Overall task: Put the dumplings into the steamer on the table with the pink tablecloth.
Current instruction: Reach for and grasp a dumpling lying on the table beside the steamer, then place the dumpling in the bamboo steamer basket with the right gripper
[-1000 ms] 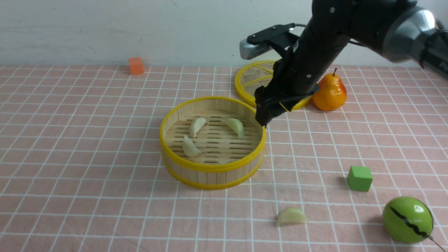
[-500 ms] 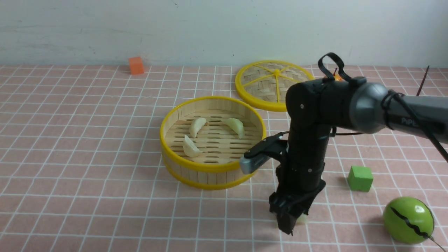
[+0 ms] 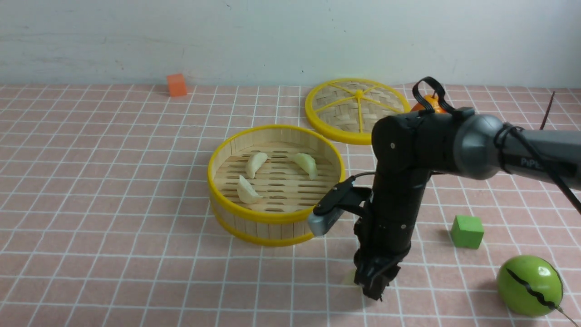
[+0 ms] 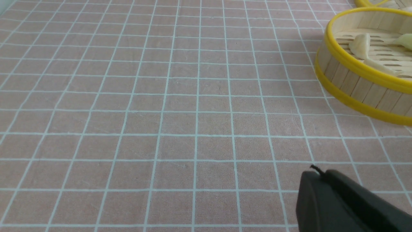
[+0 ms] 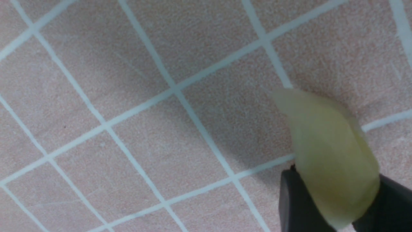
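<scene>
The steamer (image 3: pixel 254 213) stands mid-table on the pink tablecloth (image 3: pixel 113 181). Three dumplings lie on its slat floor (image 3: pixel 255 164) (image 3: pixel 305 164) (image 3: pixel 246 190). My right gripper (image 3: pixel 374 288) points straight down at the cloth in front of and to the right of the steamer. In the right wrist view a pale greenish dumpling (image 5: pixel 328 151) rests on the cloth, and my right gripper (image 5: pixel 338 180) is shut on it, with a finger pressed on each side. The front view hides only part of that dumpling behind the arm. My left gripper (image 4: pixel 317 175) is shut and empty, high over bare cloth to the left of the steamer (image 4: pixel 354 69).
The woven yellow-rimmed lid (image 3: pixel 349 106) lies behind the steamer, with an orange pear (image 3: pixel 426 103) peeking out behind my right arm. A green cube (image 3: pixel 466 231) and a green round fruit (image 3: pixel 529 285) sit at front right. An orange cube (image 3: pixel 176 85) is at the back left.
My right arm swung from above the steamer's far right rim down to the loose dumpling on the front cloth, and its jaws have narrowed onto it. The left gripper stayed put.
</scene>
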